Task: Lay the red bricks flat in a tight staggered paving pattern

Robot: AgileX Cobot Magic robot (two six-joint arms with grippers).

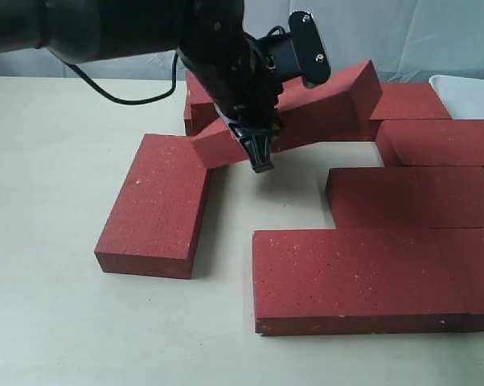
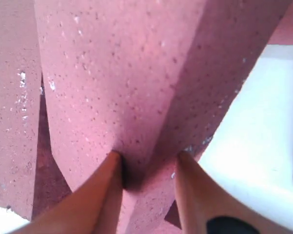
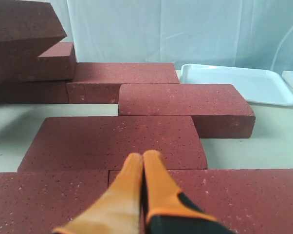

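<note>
Red bricks: most lie flat on the right part of the table, in rows whose end joints are offset from one row to the next. The two front rows touch along their long sides. A bare patch of table shows between the second row and the bricks behind it. One lifted brick is raised and tilted, its right end higher, over the back bricks. One loose brick lies flat at a slant on the left, apart from the laid group.

Left end effector: clamped near the middle of the lifted brick. The left wrist view shows its orange fingers pressed to either side of the brick's edge. Right end effector: fingers pressed together with nothing between them, poised above the front laid rows.

Surface: the table is cream-coloured and matte, with soft shadows beside the bricks. A white tray sits at the far right, near the back bricks.

Room: a pale, creased curtain closes off the background.
</note>
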